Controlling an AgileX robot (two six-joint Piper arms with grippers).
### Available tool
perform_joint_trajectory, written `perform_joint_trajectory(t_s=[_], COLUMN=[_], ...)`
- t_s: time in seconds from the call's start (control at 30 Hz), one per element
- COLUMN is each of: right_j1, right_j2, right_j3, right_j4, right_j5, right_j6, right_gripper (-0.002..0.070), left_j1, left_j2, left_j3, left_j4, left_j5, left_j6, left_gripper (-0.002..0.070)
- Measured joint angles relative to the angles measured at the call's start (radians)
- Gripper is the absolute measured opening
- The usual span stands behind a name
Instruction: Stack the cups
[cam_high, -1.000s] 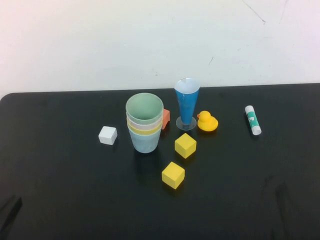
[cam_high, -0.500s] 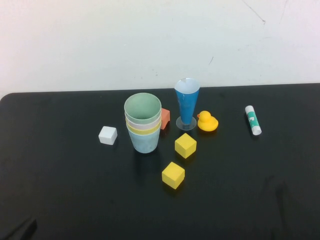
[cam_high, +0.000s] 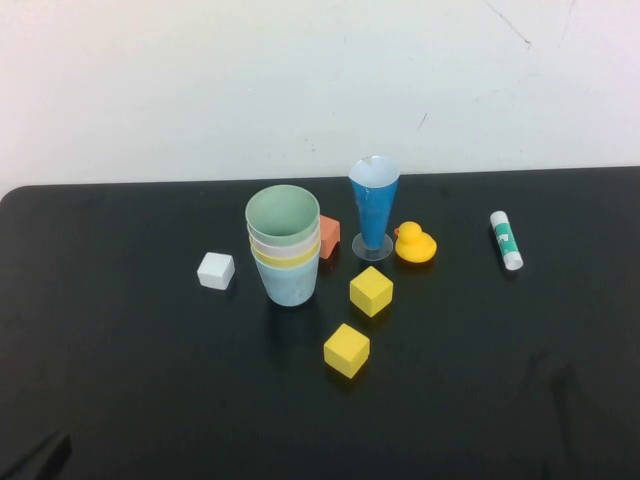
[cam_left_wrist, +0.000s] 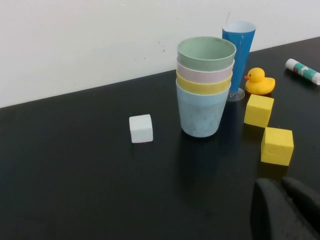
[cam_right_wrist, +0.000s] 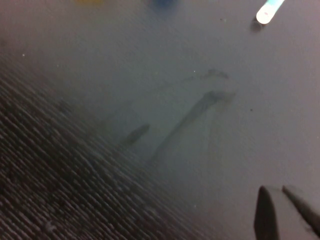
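The cups stand nested in one upright stack mid-table: light blue cup (cam_high: 288, 283) at the bottom, then yellow (cam_high: 287, 257), pale pink (cam_high: 285, 243), and mint green (cam_high: 283, 212) on top. The left wrist view shows the same stack (cam_left_wrist: 202, 112) standing free. My left gripper (cam_left_wrist: 281, 183) is shut and empty, well above the table on the near side, well short of the stack. My right gripper (cam_right_wrist: 276, 189) is also shut and empty, over bare black table far from the cups. Neither gripper shows clearly in the high view.
A tall blue cone glass (cam_high: 373, 205) and an orange block (cam_high: 329, 236) stand just behind-right of the stack, with a rubber duck (cam_high: 414, 244) beside them. Two yellow cubes (cam_high: 371, 291) (cam_high: 346, 350) lie in front-right, a white cube (cam_high: 215, 271) left, a glue stick (cam_high: 506, 240) far right.
The cup stack has shifted slightly to the left. A dark shape at the near left corner of the table has dropped lower. Both grippers stay shut.
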Motion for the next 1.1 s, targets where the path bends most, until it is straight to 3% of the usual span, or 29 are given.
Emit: perform_joint_trajectory(t_s=[0.2, 0.5, 0.63, 1.1], right_j1=[0.0, 0.0, 0.0, 0.0], right_j2=[0.0, 0.0, 0.0, 0.0], right_j3=[0.0, 0.0, 0.0, 0.001], right_j4=[0.002, 0.002, 0.004, 0.004], right_j5=[0.0, 0.003, 0.005, 0.005], right_j6=[0.001, 0.002, 0.002, 0.003], right_gripper=[-0.0001, -0.0001, -0.0001, -0.0001], left_j1=[0.027, 0.185, 0.194, 0.199], left_j2=[-0.026, -0.17, -0.202, -0.207], left_j3=[0.029, 0.175, 0.174, 0.174], left_j4=[0.051, 0.17, 0.187, 0.202], left_j5=[-0.025, -0.032, 0.082, 0.088], left_j6=[-0.032, -0.218, -0.278, -0.263], left_gripper=[-0.0001, -0.0001, -0.0001, -0.0002])
